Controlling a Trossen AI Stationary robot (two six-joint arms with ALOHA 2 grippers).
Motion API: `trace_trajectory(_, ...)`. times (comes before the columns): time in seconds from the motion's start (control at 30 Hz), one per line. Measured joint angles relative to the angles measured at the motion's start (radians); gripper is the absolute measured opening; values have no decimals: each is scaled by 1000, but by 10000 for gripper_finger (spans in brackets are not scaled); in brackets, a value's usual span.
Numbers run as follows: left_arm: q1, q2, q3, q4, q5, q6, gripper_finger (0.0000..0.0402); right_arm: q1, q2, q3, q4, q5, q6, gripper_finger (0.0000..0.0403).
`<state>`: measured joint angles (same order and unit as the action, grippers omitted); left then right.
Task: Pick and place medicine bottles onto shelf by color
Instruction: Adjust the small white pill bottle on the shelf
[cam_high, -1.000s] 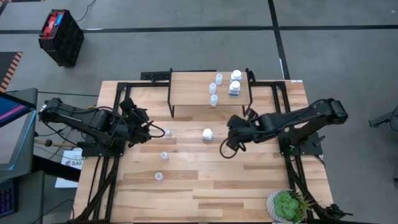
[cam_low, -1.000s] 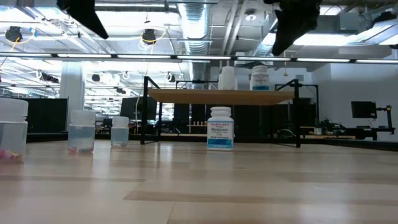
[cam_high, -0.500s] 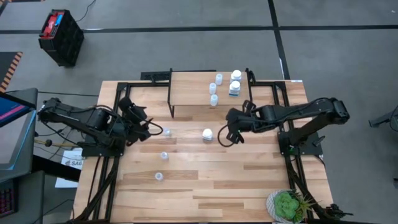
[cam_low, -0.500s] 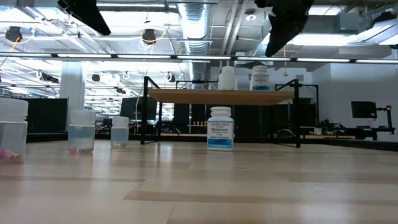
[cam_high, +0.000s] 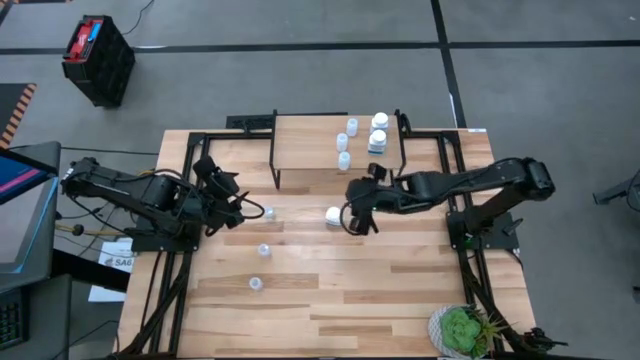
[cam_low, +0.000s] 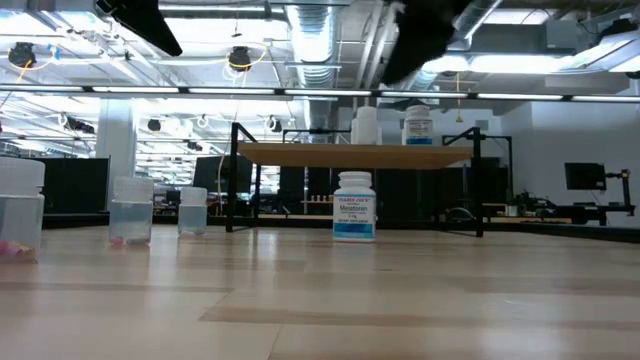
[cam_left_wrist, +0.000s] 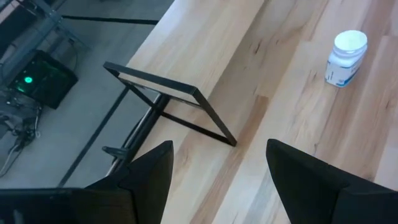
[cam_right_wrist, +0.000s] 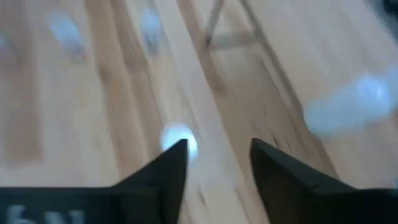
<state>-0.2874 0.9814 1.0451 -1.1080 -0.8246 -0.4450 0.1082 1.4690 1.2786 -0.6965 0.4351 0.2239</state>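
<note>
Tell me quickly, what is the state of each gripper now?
Left gripper: open, holding nothing, parked near the table's left edge.
Right gripper: open, holding nothing, above the table beside the white bottle.

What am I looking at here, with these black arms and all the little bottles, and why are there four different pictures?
It is a robot with two dark arms at a wooden table. One picture looks straight down, one looks level from the tabletop, and two come from cameras on the wrists. The right gripper, fingers open, hangs above a white bottle on the table and holds nothing. The left gripper, also open and empty, waits near a pale-blue bottle; two more stand nearer the front. On the small raised shelf stand three pale-blue bottles and two white ones. A green plant sits in a corner.
</note>
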Motion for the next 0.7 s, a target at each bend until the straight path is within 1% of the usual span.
trace_trajectory(0.03, 0, 0, 0, 0, 3, 3, 245, -2, 12, -1, -13, 16, 0, 230)
trace_trajectory(0.07, 0, 1, 0, 0, 5, 6, 245, -5, 25, 2, 24, 28, 0, 251)
trace_trajectory(0.13, 0, 0, -2, -2, 7, 6, 245, -9, 46, 3, 36, 33, 8, 285)
trace_trajectory(0.2, 0, 0, -2, -4, 6, 6, 245, -18, 79, 2, 50, 32, 16, 310)
trace_trajectory(0.27, 0, 1, -2, -11, 7, 7, 245, -19, 115, 2, 61, 25, 37, 326)
trace_trajectory(0.43, 0, 0, -2, -12, 5, 7, 245, -24, 200, 12, 73, -19, 32, 340)
trace_trajectory(0.53, 0, 1, -2, -18, 6, 4, 245, -24, 240, 12, 109, -29, 29, 338)
trace_trajectory(0.7, 0, 0, -2, -19, 6, -2, 245, -34, 275, 12, 102, -33, 30, 330)
